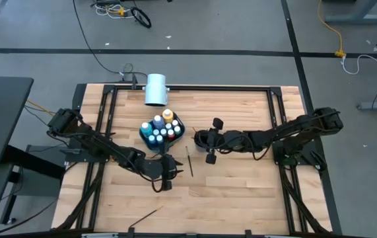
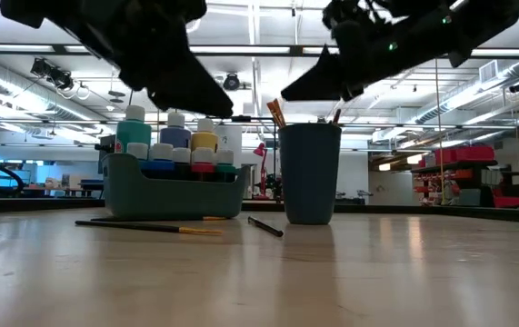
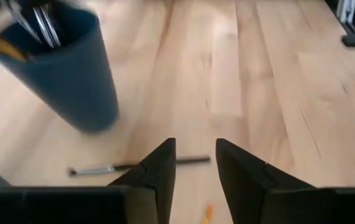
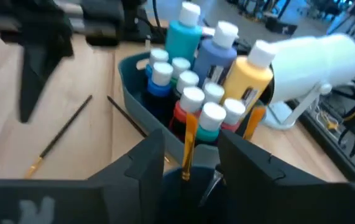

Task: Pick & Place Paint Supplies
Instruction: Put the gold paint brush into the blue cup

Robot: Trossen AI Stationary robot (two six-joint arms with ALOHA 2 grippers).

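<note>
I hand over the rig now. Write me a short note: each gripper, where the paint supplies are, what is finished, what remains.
Left gripper: open, empty, well above the table, left of a loose brush.
Right gripper: open, empty, over the blue cup, next to the bin.
Paint bottles: standing together in the teal bin at mid table.
Done: bottles are in the bin; some brushes stand in the cup.
Left: the loose brush between the grippers, and a second brush near the table's front edge. In the low view a brush with a yellow end also lies before the bin.
</note>
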